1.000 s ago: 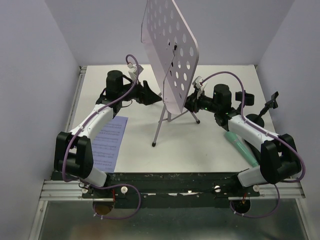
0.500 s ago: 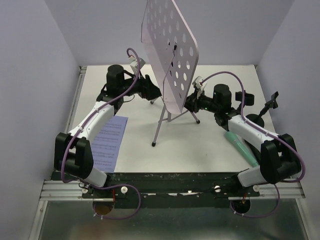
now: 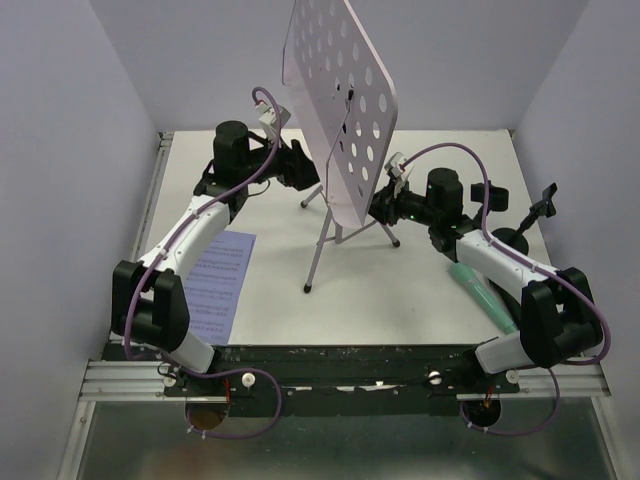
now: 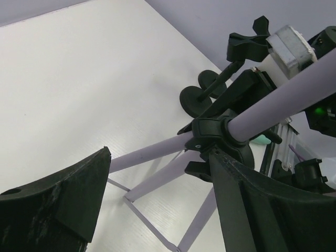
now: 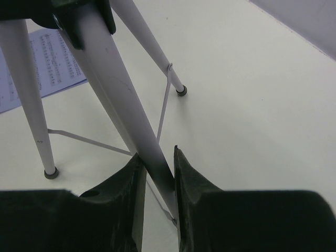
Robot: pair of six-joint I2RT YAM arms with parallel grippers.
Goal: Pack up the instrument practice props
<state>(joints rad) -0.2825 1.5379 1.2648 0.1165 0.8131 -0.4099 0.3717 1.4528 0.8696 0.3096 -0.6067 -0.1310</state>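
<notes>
The silver tripod (image 3: 322, 240) with its pale perforated desk (image 3: 340, 100) stands mid-table. My right gripper (image 3: 378, 208) is shut on one tripod leg (image 5: 118, 94), which passes between its fingers (image 5: 134, 178). My left gripper (image 3: 305, 172) is open beside the tripod's black hub (image 4: 212, 131), its jaws on either side of the upper legs without touching them. A printed sheet-music page (image 3: 218, 280) lies front left. The mint-green microphone (image 3: 485, 292) lies front right. A short black round-based pole (image 3: 522, 228) stands at the right. I cannot make out the black microphone.
White walls close in the table on the left, back and right. The black pole with its clip also shows in the left wrist view (image 4: 210, 94), just beyond the tripod. The right arm's forearm (image 3: 500, 262) lies over the mint-green microphone's far end.
My left gripper has moved back and up, closing in on the tripod's hub behind the desk. The right gripper and the tripod have not moved.
</notes>
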